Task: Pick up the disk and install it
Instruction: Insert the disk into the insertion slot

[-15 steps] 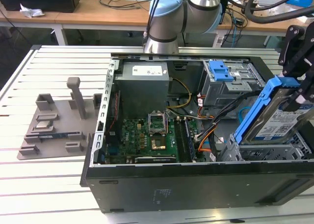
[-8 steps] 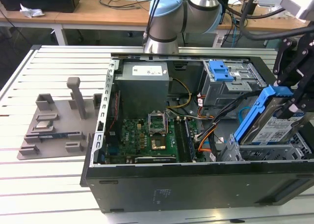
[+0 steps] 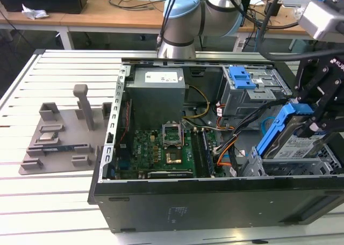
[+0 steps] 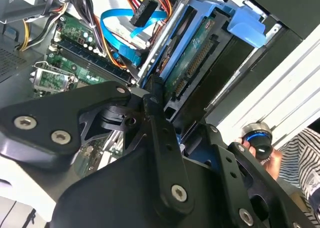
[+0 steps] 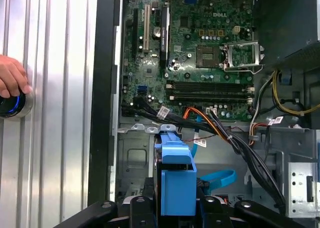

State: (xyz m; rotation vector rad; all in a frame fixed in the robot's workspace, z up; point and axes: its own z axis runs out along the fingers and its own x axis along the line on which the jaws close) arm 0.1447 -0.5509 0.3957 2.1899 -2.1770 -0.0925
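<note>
The disk (image 3: 301, 142), a silver-grey drive in a bright blue bracket (image 3: 279, 128), hangs tilted over the drive cage (image 3: 317, 164) at the exterior view's right end of the open computer case. My gripper (image 3: 316, 122) is shut on it from the upper right. In the first wrist view the bracket's blue tab (image 5: 176, 174) sits between my black fingers (image 5: 137, 208), above the case floor. In the second wrist view the disk's green circuit side (image 4: 195, 53) points into the case, past my fingers (image 4: 156, 105).
The open case (image 3: 215, 202) holds a motherboard (image 3: 169, 148), a grey power supply box (image 3: 158, 92), a blue latch (image 3: 241, 77) and orange and black cables (image 5: 220, 128) near the cage. A grey fixture tray (image 3: 59, 132) lies on the slatted table. A hand (image 5: 10, 78) rests on a round button (image 5: 12, 105).
</note>
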